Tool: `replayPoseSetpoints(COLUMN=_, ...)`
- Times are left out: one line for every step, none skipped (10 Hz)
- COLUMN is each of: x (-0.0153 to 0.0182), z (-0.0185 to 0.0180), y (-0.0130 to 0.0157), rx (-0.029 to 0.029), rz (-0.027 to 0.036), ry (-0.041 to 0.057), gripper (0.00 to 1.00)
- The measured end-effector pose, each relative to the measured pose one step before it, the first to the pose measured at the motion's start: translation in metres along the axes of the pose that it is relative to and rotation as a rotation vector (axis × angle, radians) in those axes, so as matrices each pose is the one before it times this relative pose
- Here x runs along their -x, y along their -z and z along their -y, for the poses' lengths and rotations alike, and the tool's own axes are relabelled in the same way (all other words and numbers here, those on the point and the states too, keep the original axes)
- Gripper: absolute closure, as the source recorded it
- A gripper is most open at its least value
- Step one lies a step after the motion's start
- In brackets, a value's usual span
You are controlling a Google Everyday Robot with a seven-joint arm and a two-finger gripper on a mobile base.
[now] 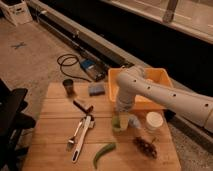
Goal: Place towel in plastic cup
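Note:
A translucent green plastic cup point(119, 123) stands upright near the middle of the wooden table point(55, 120). My gripper point(124, 115) points down right over the cup, at the end of the white arm point(165, 97) that reaches in from the right. A pale bluish crumpled thing, probably the towel point(134, 121), shows at the cup's right side, just under the gripper. I cannot tell whether it is inside the cup or beside it.
A yellow bin point(155, 79) stands at the back right. A white cup point(153, 120), a dark bunch point(145, 147), a green pepper point(103, 152), tongs point(80, 135), a brown object point(83, 106), a blue sponge point(96, 89) and a dark cup point(68, 86) lie around.

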Motion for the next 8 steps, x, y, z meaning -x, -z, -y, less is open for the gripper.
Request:
replayPoseSetpoints(x=0.00367, z=0.00473, y=0.01943, rx=-0.02310, rz=-0.02779, ry=0.01584, gripper=0.20)
replayPoseSetpoints(x=0.00342, z=0.00467, y=0.01541, rx=-0.01954, rz=-0.02049, ry=0.01429, gripper=0.20)
replayPoseSetpoints(x=0.00370, z=0.00468, y=0.01225, rx=-0.01766, rz=-0.01450, ry=0.01288, gripper=0.20)
replayPoseSetpoints(x=-0.00224, z=0.00017, y=-0.00026, rx=-0.00165, rz=-0.00432, ry=-0.00112, gripper=0.20)
replayPoseSetpoints(x=-0.00066, z=-0.00011, y=0.00034, rx=-0.00049, rz=0.00002, ry=-0.00121, gripper=0.20)
replayPoseSetpoints(x=0.00029, z=-0.00014, y=-0.00012, rx=0.00048, rz=0.00038, ry=0.00047, gripper=0.20)
replayPoseSetpoints(x=0.00136, z=0.00044, y=-0.00006, rx=0.00017, rz=0.00032, ry=0.00241, gripper=0.20)
replayPoseSetpoints(x=0.00052, z=0.00016, y=0.00015, rx=-0.00008, rz=0.00041, ry=0.00069, gripper=0.20)
